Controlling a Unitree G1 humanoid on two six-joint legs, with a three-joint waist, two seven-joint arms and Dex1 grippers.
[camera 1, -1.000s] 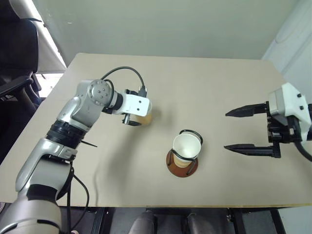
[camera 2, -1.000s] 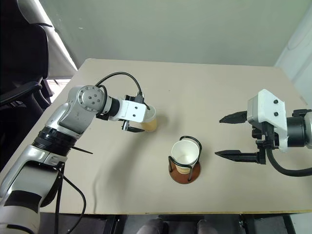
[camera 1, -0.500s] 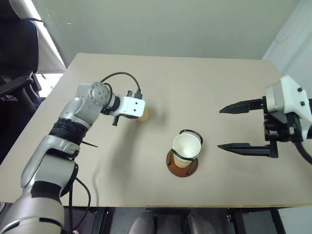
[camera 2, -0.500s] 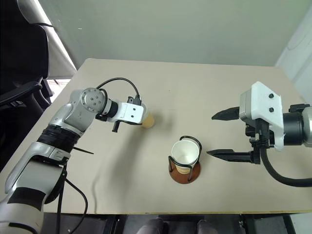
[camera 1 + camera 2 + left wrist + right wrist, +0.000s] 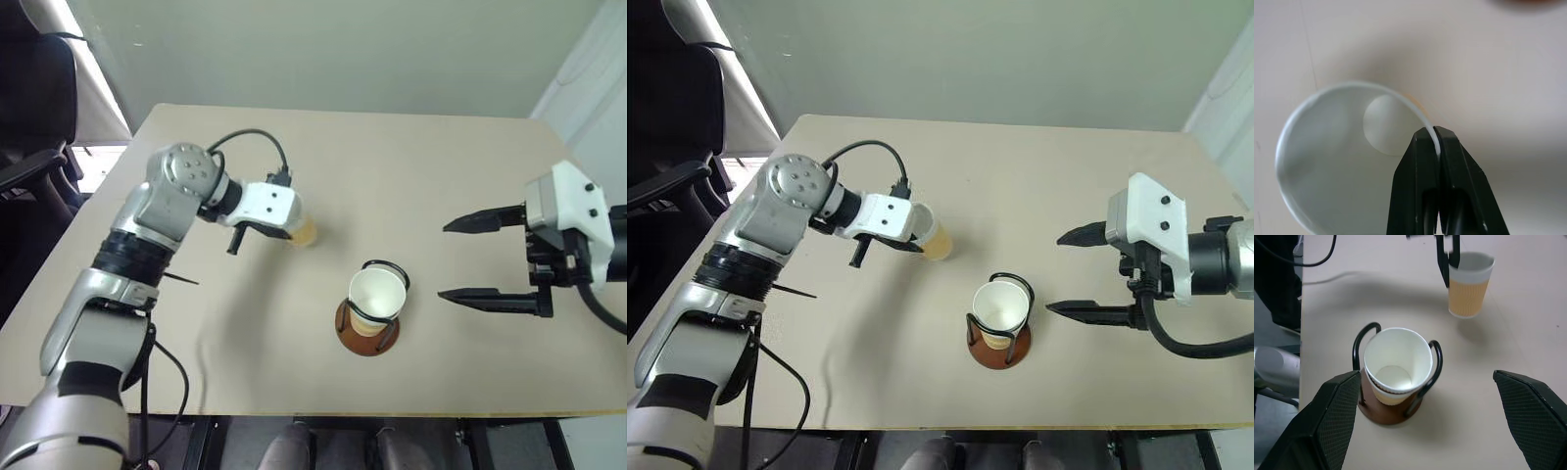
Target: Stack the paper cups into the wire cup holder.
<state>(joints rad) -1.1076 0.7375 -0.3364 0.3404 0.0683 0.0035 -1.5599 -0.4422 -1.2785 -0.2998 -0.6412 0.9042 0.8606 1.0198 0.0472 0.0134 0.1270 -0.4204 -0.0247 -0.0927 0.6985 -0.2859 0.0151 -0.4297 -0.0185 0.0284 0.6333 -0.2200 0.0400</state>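
Left gripper [image 5: 1436,142] pinched shut on the rim of a cup [image 5: 933,238], one finger inside, one outside, cup hanging clear of the table [image 5: 411,176] toward its left half, partway between far and near edges. Right gripper [image 5: 480,259] spread wide and empty, hovering near the right edge, fingers aimed at the holder [image 5: 366,328]. Holder near the middle of the near edge, already carrying one cup [image 5: 376,297] upright inside the wire loops.

Grip thin: only a rim pinch, so likely to let the cup swing or tilt on the way over. Could crease the paper wall and slip free. Tilted arrival risks catching a wire loop or the seated cup's rim instead of nesting. Hard push down may tip or slide the light holder. Right gripper close by, so a crossing path could clip it
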